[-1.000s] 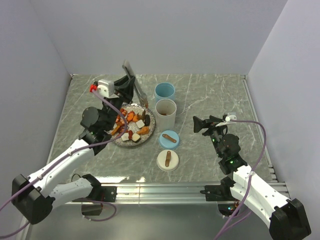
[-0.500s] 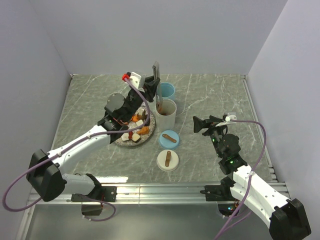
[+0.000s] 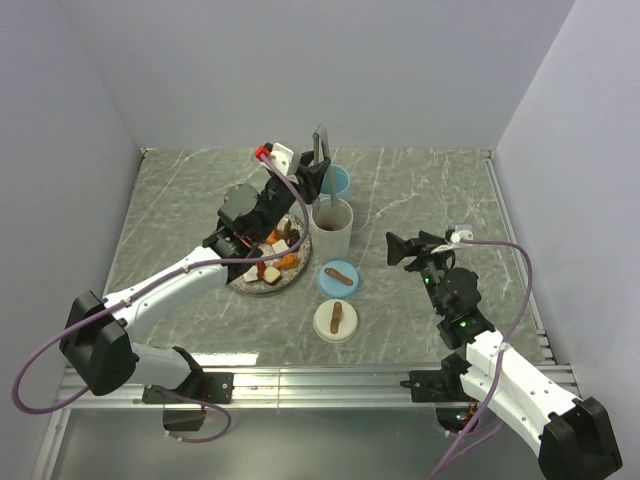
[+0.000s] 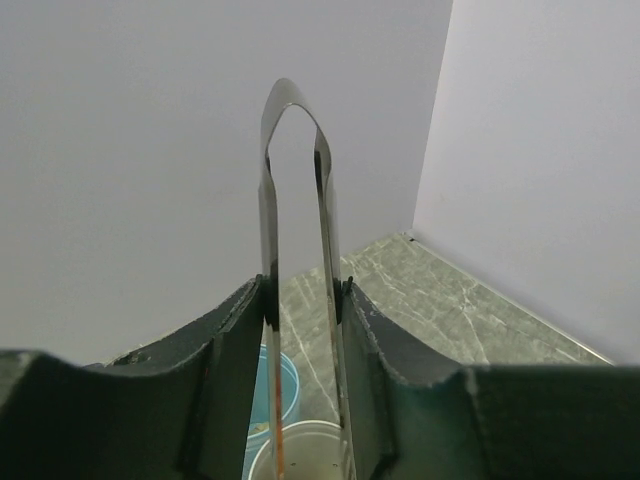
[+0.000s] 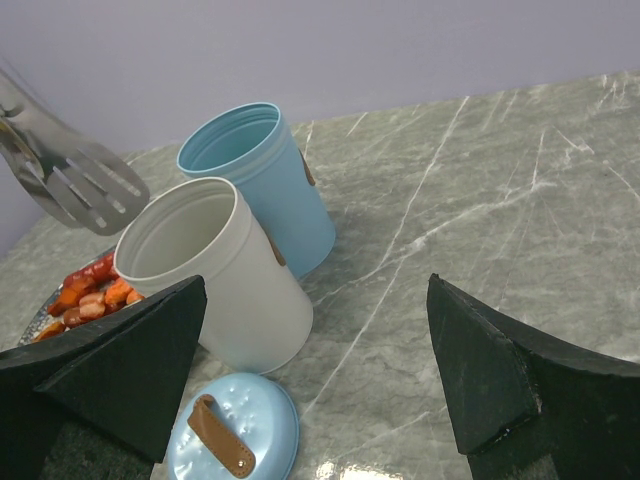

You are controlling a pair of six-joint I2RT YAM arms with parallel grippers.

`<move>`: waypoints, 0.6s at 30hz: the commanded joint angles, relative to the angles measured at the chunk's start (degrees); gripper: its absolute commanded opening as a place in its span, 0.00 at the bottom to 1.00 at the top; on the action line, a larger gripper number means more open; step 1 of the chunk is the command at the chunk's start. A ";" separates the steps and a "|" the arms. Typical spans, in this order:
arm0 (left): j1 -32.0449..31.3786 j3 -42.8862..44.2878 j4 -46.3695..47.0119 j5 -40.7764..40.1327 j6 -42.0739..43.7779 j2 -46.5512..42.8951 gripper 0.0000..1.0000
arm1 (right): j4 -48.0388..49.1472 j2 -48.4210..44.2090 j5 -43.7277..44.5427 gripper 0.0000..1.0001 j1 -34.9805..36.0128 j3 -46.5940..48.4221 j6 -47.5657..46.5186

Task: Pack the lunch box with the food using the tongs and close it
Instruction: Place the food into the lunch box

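My left gripper (image 3: 305,178) is shut on the grey metal tongs (image 3: 320,150), which stand nearly upright with their tips down just above the lunch box's white cup (image 3: 332,228). In the left wrist view the tongs' two arms (image 4: 268,230) lie against both pads, slightly spread, above the white cup (image 4: 310,445). The food (image 3: 272,252) lies in orange, white, black and red pieces on the plate (image 3: 262,285) left of the cups. The blue cup (image 3: 338,180) stands just behind the white one. My right gripper (image 3: 397,250) hangs open and empty right of the cups.
A blue lid (image 3: 339,279) and a white lid (image 3: 336,320), each with a brown strip handle, lie in front of the cups. The right wrist view shows the white cup (image 5: 215,270), blue cup (image 5: 265,180), blue lid (image 5: 235,435) and tong tips (image 5: 75,180).
My left arm has swung right from above the plate to above the white cup, carrying the tongs, whose tips now hang just above the cup. The right arm has not moved.
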 commanded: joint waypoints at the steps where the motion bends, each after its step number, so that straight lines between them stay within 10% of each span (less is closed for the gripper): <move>1: -0.43 2.97 3.45 -0.37 1.01 -0.46 0.42 | 2.89 0.05 0.06 0.98 -0.36 0.47 -0.87; 18: -0.70 -13.46 8.89 -18.99 7.25 -17.33 0.41 | 2.98 0.05 0.15 0.98 -0.45 0.47 -0.87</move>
